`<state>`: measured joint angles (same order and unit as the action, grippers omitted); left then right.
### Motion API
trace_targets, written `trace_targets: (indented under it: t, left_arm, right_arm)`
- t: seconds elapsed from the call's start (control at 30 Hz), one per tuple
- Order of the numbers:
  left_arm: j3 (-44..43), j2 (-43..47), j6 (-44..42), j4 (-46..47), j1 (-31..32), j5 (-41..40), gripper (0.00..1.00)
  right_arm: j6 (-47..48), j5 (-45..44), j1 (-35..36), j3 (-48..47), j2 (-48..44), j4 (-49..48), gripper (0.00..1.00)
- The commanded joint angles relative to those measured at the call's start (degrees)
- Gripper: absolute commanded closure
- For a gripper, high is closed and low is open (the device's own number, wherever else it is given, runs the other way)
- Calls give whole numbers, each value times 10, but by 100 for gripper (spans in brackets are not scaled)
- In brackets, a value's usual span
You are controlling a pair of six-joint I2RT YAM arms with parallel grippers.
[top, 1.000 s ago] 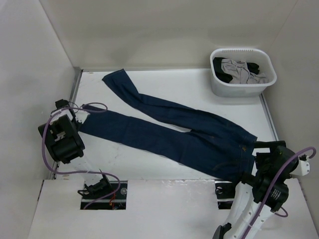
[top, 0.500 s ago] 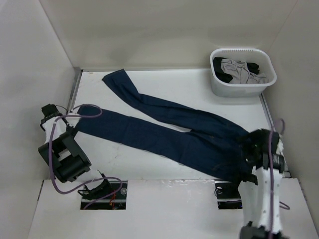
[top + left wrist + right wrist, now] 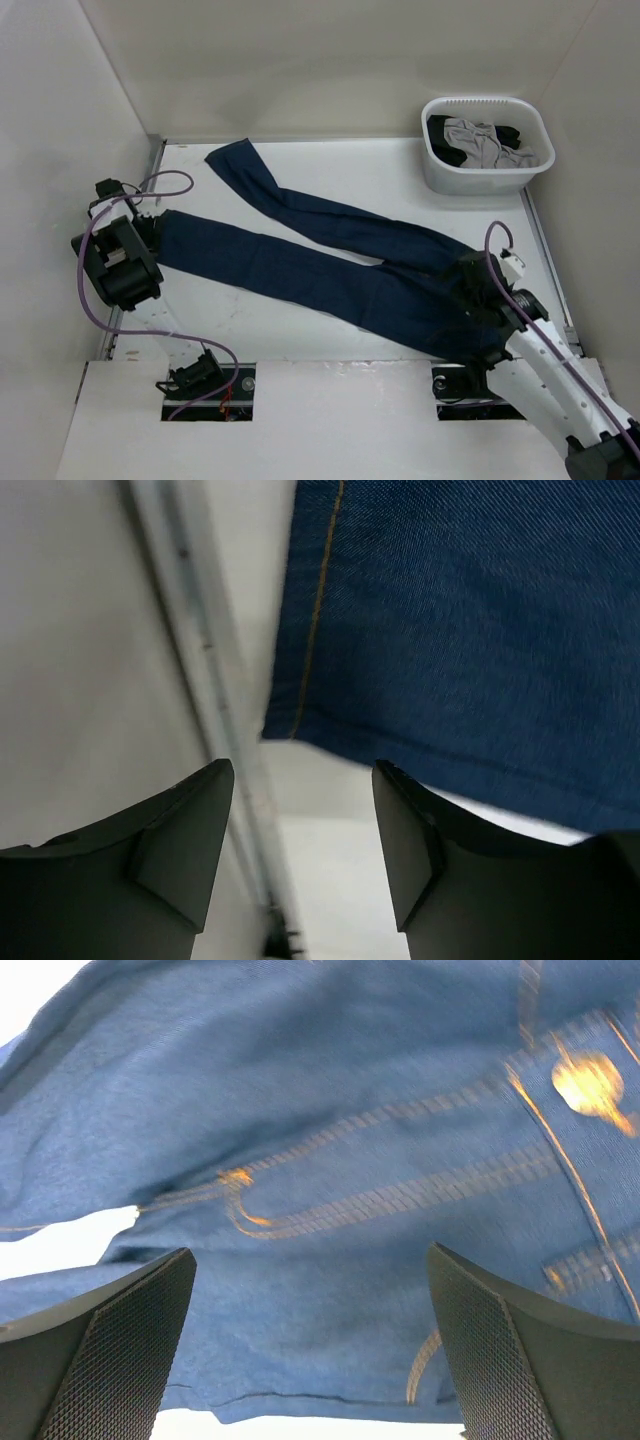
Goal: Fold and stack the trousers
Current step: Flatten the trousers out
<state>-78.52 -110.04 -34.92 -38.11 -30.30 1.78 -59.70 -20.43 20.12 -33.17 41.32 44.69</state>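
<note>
Indigo trousers (image 3: 330,275) ahead of parted jaws

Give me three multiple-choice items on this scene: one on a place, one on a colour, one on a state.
1. Where does the white basket stand?
A. at the far right of the table
B. at the near left
C. in the middle

2. What colour are the trousers?
A. grey
B. red
C. dark blue

3. How is the left gripper?
A. shut on a cable
B. open, holding nothing
C. shut on cloth

Answers:
1 A: the top view shows it by the far right corner.
2 C: every view shows indigo denim.
3 B: its wrist view shows the jaws apart with nothing between them.
</note>
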Motion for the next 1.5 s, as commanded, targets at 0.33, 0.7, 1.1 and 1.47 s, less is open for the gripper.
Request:
trace_targets:
  t: [0.33,0.7,1.1,1.47]
  left_arm:
    - [-24,-45,92,-15,20,23,100]
    - [122,186,-133,-122,-48,-72,100]
    - [52,182,-163,-61,7,-129,42]
    - [-300,-74,89,100,246,13,34]
  right_arm:
    - [-290,-28,166,10,73,149,0]
    - [-394,-15,192,-11,11,234,0]
    - [58,-20,-220,-125,39,21,0]
    - [151,79,-389,-95,187,-180,0]
